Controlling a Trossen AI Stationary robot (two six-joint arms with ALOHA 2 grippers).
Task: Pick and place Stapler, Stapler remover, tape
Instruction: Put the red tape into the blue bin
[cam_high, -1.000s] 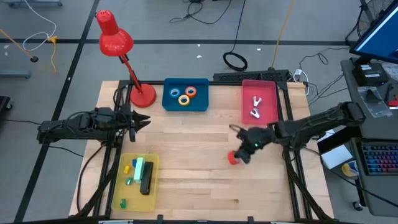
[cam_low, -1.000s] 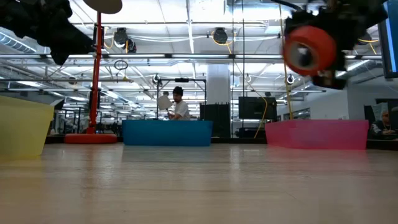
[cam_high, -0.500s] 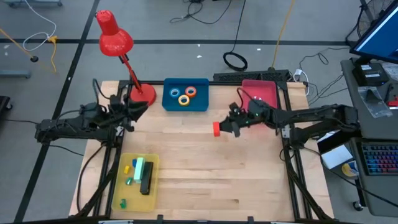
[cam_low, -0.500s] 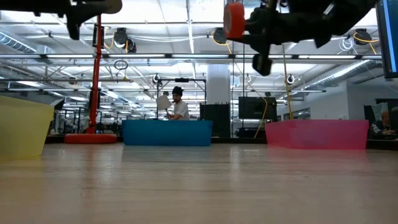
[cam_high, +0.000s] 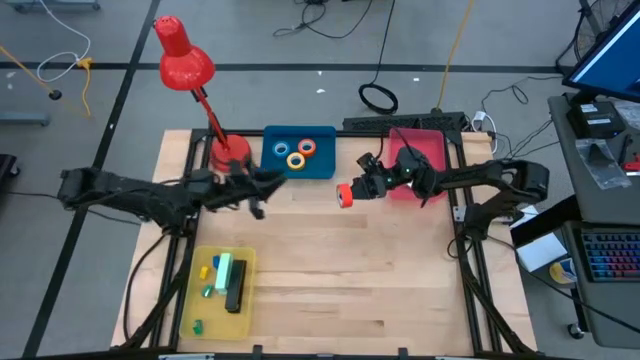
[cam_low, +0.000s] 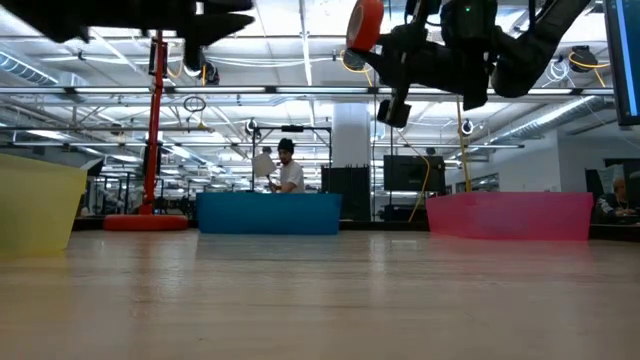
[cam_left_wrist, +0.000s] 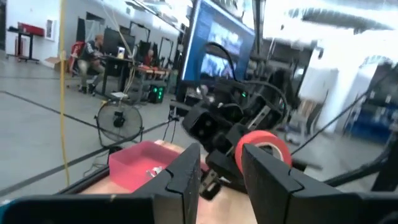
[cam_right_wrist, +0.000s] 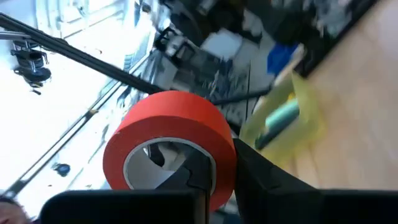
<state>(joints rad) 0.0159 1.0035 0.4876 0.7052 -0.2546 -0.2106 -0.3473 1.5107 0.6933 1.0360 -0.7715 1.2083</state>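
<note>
— What is seen on the table (cam_high: 330, 270), largest things first?

— One red lamp (cam_high: 190, 80) is stood at the far left corner. Three trays are counted: a blue tray (cam_high: 298, 166) at the far edge, a pink tray (cam_high: 430, 150) to its right, a yellow tray (cam_high: 205, 300) at the near left. Three tape rolls are seen in the blue tray (cam_high: 297, 152): blue, yellow and orange. A fourth, the red tape roll (cam_high: 345, 194), is held above the bare wood between the blue and pink trays. A black stapler (cam_high: 236, 290) is laid in the yellow tray beside a green object (cam_high: 223, 270) and small bits. The pink tray's contents are hidden by the arm from above.

— How is the red roll held?

— It is pinched through its wall by the right pincer (cam_high: 357, 190), one finger inside the ring (cam_right_wrist: 193, 171). The left pincer (cam_high: 268, 188), its fingers parted and empty, is held near the blue tray's front left corner, pointed at the roll.

— And the room?

— A pale wooden table in a large workshop; a few people are seen far behind.
</note>
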